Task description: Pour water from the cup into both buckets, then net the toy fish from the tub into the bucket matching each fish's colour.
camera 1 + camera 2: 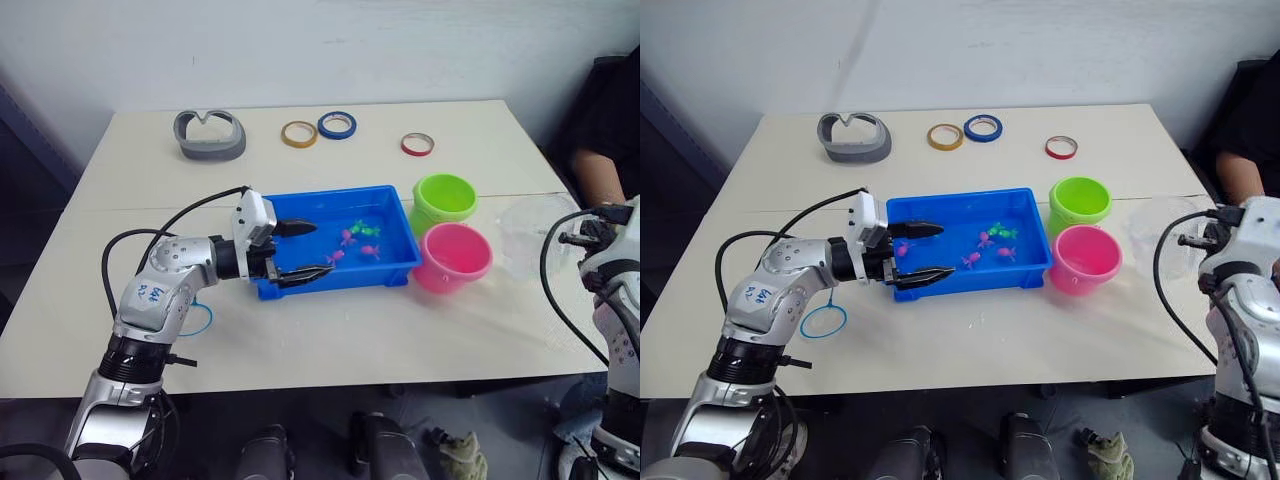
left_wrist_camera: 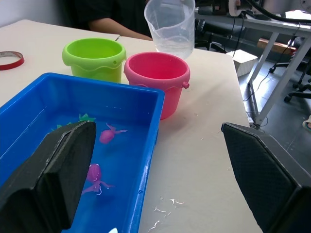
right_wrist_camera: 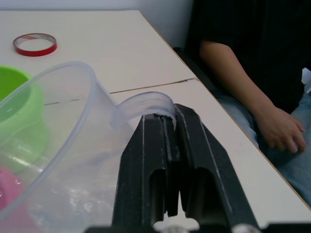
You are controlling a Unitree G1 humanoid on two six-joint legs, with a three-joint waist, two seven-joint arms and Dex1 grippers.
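Currently: right hand (image 3: 167, 121) clenched on the clear cup's (image 1: 535, 232) handle, near the desk's (image 1: 330, 330) right edge. Left hand (image 1: 300, 250) released, straddling the blue tub's (image 1: 395, 265) front rim. Green bucket (image 1: 444, 200) and pink bucket (image 1: 455, 257) touching, beside tub.

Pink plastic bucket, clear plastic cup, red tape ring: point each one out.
Pink plastic bucket (image 1: 455, 262): left eye view, inner wall.
Clear plastic cup (image 2: 171, 26): left wrist view, side wall.
Red tape ring (image 1: 1061, 147): right eye view, its band.

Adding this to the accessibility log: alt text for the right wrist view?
The right gripper pinches the handle of the clear plastic cup above a white table. A red tape ring lies farther off; a seated person's forearm borders the table.
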